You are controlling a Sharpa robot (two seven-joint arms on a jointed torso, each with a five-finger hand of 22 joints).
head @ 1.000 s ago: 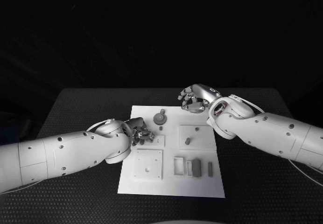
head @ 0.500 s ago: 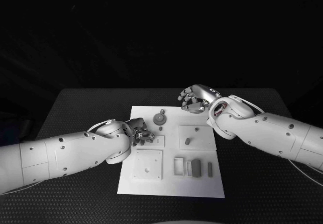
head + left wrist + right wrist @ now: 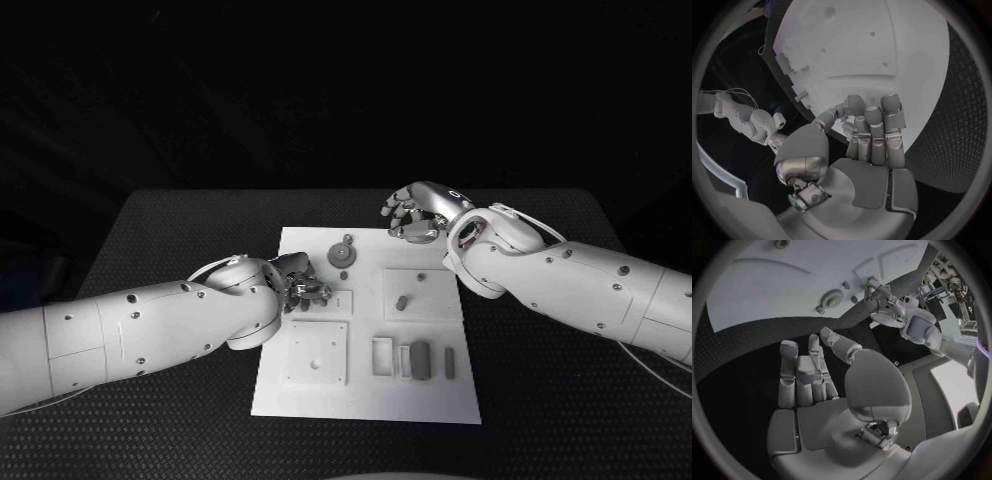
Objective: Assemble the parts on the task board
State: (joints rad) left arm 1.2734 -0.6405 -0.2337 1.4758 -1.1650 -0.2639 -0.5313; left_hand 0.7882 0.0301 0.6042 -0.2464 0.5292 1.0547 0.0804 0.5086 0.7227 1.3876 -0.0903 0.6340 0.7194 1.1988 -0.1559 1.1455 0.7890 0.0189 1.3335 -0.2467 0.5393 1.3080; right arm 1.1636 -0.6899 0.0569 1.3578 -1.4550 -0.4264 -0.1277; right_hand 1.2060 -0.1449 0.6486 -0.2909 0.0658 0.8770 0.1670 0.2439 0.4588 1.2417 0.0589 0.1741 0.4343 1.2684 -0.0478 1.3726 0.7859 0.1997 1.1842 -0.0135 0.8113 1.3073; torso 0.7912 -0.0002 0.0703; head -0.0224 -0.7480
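With the right hand (image 3: 418, 213) curled on nothing beyond the task board (image 3: 368, 395), a small part appears pinched by the left hand (image 3: 300, 283), which should be lowered squarely into the recess beneath its fingertips.

1. Both arms are clad in smooth white shells dotted with small dark screw heads.
2. The left hand (image 3: 300, 285) and right hand (image 3: 418, 212) are silver metal, with segmented fingers (image 3: 871, 131) and rounded pads.
3. A thin cable loops beside each wrist.
4. Panel seams cross the forearms, and a broad rounded white cuff sits behind each hand.
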